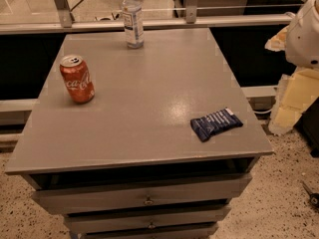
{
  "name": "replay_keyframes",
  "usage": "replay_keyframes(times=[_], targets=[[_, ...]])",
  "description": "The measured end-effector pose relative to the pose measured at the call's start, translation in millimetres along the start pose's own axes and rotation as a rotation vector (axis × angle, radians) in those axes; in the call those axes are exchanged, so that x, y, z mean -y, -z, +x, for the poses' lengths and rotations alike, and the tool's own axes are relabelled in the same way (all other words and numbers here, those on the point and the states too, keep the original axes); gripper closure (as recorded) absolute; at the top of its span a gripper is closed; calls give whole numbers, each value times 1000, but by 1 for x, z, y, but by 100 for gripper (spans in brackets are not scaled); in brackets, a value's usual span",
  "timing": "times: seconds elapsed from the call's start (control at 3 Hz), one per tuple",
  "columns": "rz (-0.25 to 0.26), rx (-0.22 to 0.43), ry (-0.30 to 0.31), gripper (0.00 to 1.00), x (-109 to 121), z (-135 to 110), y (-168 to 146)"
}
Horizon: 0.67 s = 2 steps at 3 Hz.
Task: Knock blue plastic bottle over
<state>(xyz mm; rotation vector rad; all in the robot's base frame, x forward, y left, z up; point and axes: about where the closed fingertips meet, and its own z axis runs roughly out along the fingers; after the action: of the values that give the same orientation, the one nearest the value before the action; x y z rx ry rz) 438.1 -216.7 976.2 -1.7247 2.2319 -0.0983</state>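
The blue plastic bottle (133,18) stands upright at the far edge of the grey table top (149,98), a little left of centre. It is clear and bluish, with a white cap and a white-and-blue label. Nothing touches it. My open right gripper is in view. It and a white rounded part of my arm (305,34) show at the upper right edge, well to the right of the table and apart from the bottle.
A red Coca-Cola can (77,78) stands upright on the left side of the table. A dark blue flat snack packet (216,123) lies near the front right. Drawers (147,195) sit below the top. A railing and glass (149,23) run behind the table.
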Motion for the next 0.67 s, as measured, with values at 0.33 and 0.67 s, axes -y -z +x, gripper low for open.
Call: replay_keyframes(times=[0.33, 0.67], targets=[[0, 0, 0, 0, 0, 0, 0], [19, 62, -21, 0, 10, -6, -7]])
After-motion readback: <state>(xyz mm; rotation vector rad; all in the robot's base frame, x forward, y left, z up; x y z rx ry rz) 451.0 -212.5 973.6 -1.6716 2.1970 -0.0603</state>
